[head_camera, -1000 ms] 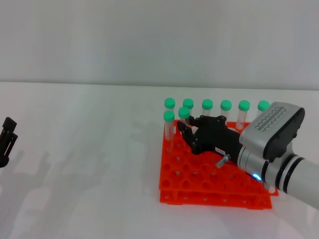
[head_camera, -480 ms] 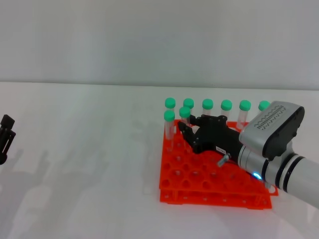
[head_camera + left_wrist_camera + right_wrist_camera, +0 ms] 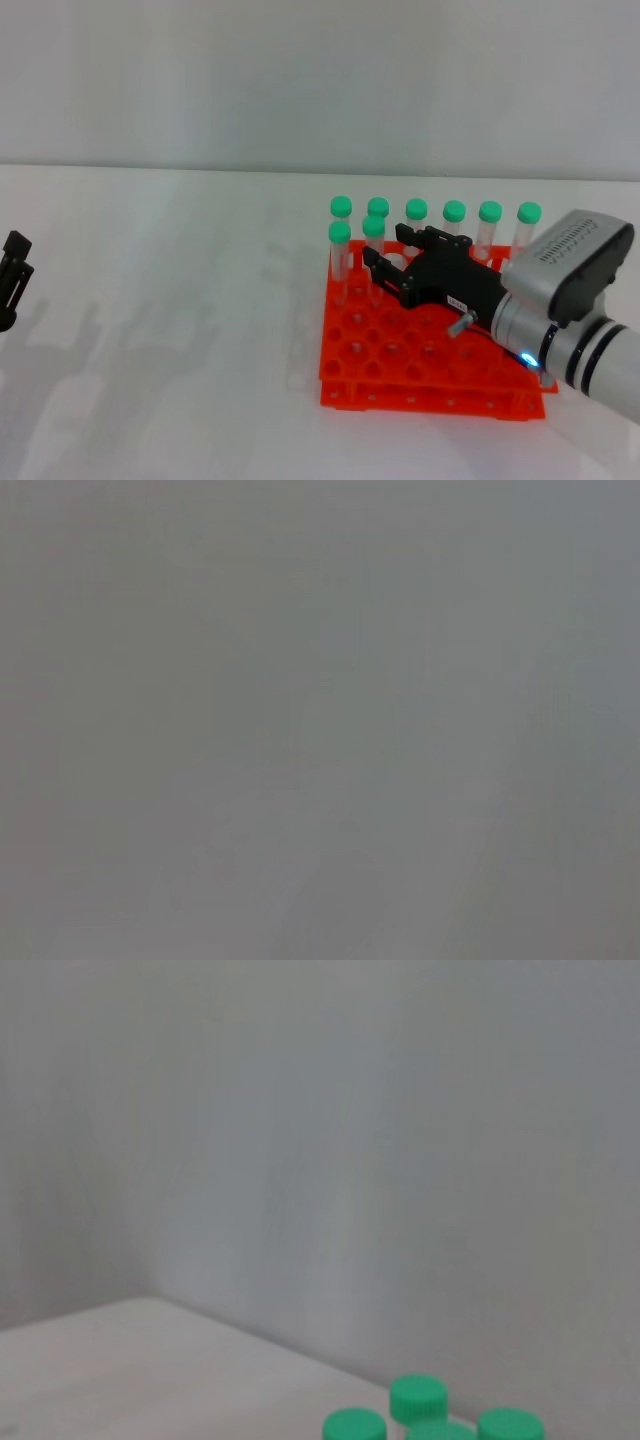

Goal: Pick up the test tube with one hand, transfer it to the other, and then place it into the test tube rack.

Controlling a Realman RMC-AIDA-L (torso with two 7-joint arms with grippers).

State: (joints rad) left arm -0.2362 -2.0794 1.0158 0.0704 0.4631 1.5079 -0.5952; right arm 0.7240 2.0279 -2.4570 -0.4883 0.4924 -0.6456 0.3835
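Observation:
The orange test tube rack (image 3: 400, 375) sits right of centre on the white table. A green-capped test tube (image 3: 374, 238) stands upright in its second row, next to another one (image 3: 339, 245). My right gripper (image 3: 392, 252), black with a small white label, hovers over the rack just right of that tube. It is open, with nothing between its fingers. In the right wrist view, green caps (image 3: 418, 1397) show at the lower edge. My left gripper (image 3: 14, 272) is parked at the table's far left edge.
Several more green-capped tubes (image 3: 454, 225) fill the rack's back row. The white table (image 3: 180, 330) stretches between the rack and the left gripper. A grey wall stands behind. The left wrist view shows only blank grey.
My right gripper has drawn back to the right, away from the second-row tube, and its fingers have spread. The tube stays standing in the rack. The left arm has not moved.

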